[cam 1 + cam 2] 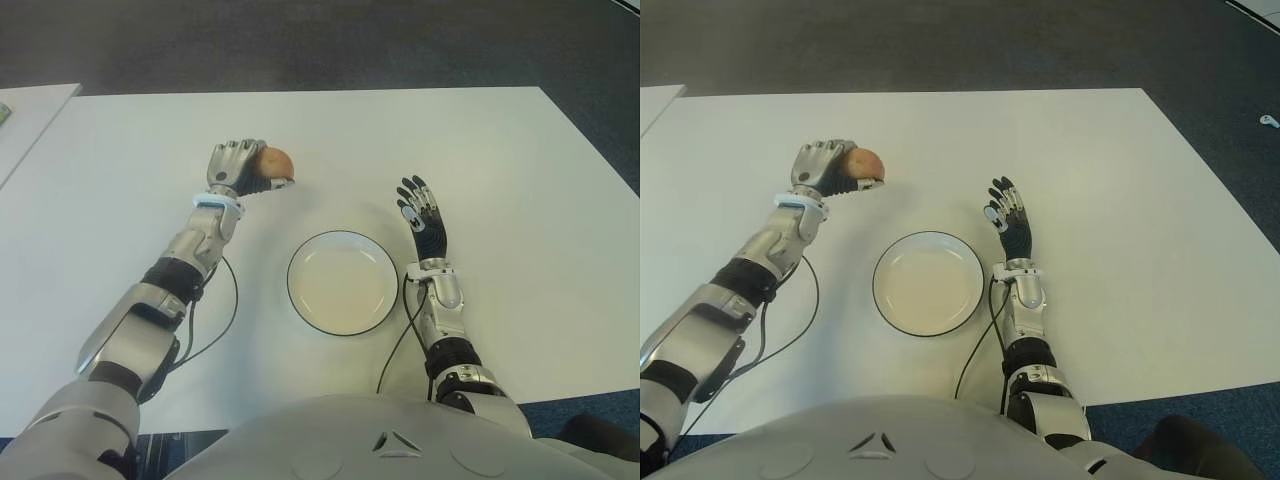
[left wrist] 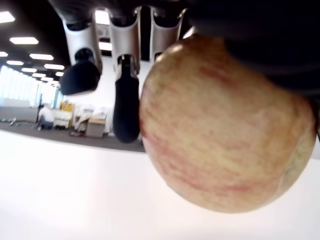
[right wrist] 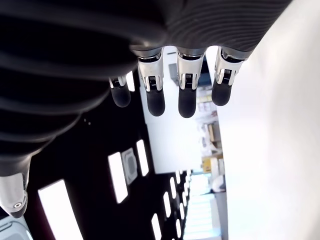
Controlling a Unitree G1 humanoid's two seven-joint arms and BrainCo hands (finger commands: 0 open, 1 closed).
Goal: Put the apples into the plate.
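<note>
The apple (image 1: 276, 163) sits in the left hand (image 1: 238, 166), above the white bench (image 1: 520, 180), beyond and to the left of the plate (image 1: 343, 282). In the left wrist view the fruit fills the palm; the dark-tipped fingers (image 2: 126, 107) curl alongside it, one pressed against its side. The plate, white with a dark rim, lies on the bench between the two arms. The right hand (image 1: 420, 212) shows just right of the plate, its fingers (image 3: 155, 102) extended and holding nothing.
</note>
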